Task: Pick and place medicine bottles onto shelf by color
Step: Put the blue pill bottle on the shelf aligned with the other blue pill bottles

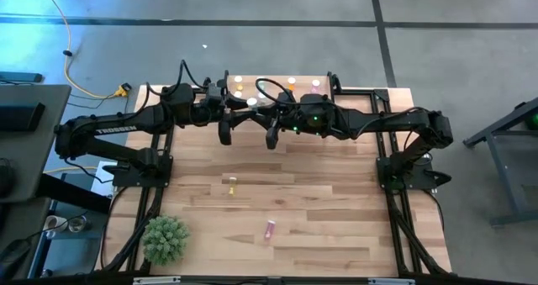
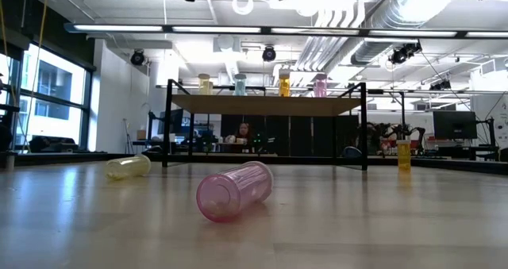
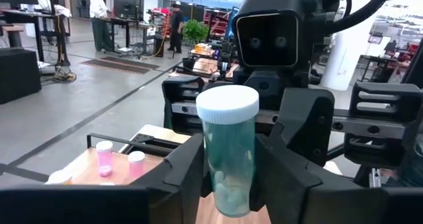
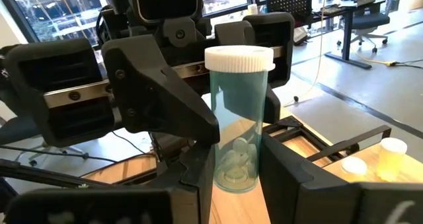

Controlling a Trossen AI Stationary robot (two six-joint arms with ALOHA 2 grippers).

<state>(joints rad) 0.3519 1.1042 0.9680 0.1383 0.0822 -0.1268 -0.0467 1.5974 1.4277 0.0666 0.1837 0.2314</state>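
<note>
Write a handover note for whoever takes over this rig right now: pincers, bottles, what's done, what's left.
Left pincer and right pincer: both look shut on one green bottle, held upright in the air by the shelf, apparently mid-handover.
Done: bottles stand on the shelf, in yellow, green, orange and pink.
Left: shelve the held green bottle with the green one, then the yellow bottle and pink bottle lying on the table.

A small green plant [image 1: 164,240] sits at the lower left of the table [image 1: 336,209]; a yellow cable [image 1: 71,62] crosses the floor at upper left.
</note>
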